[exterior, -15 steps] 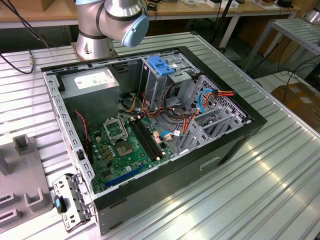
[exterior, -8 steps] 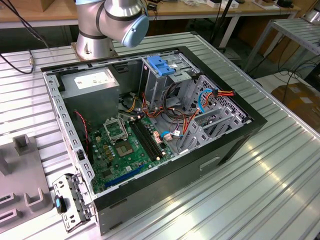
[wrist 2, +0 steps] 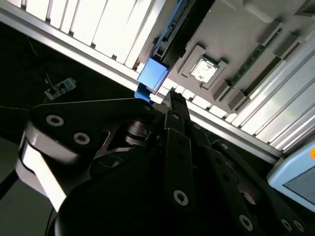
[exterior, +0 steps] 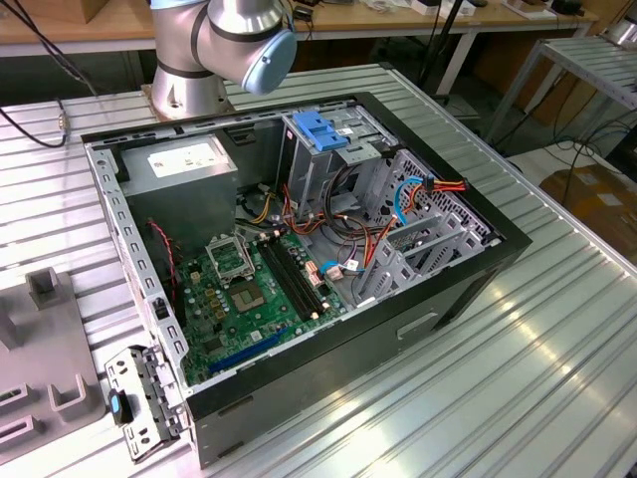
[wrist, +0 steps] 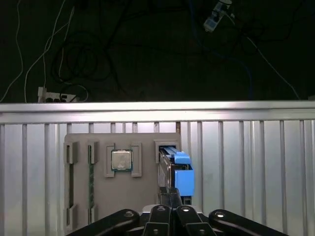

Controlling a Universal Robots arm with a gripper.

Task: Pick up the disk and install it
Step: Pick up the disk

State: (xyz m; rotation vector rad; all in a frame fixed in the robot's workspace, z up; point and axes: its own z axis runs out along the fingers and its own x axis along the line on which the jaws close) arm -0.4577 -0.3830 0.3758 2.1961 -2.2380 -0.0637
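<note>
Looking down in the first wrist view at the disk (wrist: 176,169), standing on edge in a slot of a grey tray (wrist: 147,196), one blue side rail turned toward the camera. Same tray holding a square processor chip (wrist: 121,160) in a pocket just beside the disk's slot, plus a green memory stick (wrist: 91,182) in a narrow slot farther over. Got the gripper (wrist: 170,194) poised right at the near end of the disk, fingers pulled together with no gap showing between them. Honestly can't tell from either wrist view whether touching the disk or just short of it. Same story in the second wrist view: gripper (wrist 2: 171,98) tip just beside the blue end of the disk (wrist 2: 153,73). Tray parked on a ribbed metal table (wrist: 246,162) near its edge, with floor cables (wrist: 74,64) on dark ground past that. Over in the exterior view, seeing the arm (exterior: 224,40) at the back and an open computer case (exterior: 328,370) lying on that table, the grey tray (exterior: 80,339) beside it at the exterior view's left. Inside the case: green motherboard (exterior: 239,289), grey power supply box (exterior: 179,164) in a back corner, metal cage (exterior: 338,169) with a blue bracket (exterior: 320,129) on top, red and orange wires (exterior: 438,186) bunched toward the exterior view's right. So: disk in the tray, not in the case.
</note>
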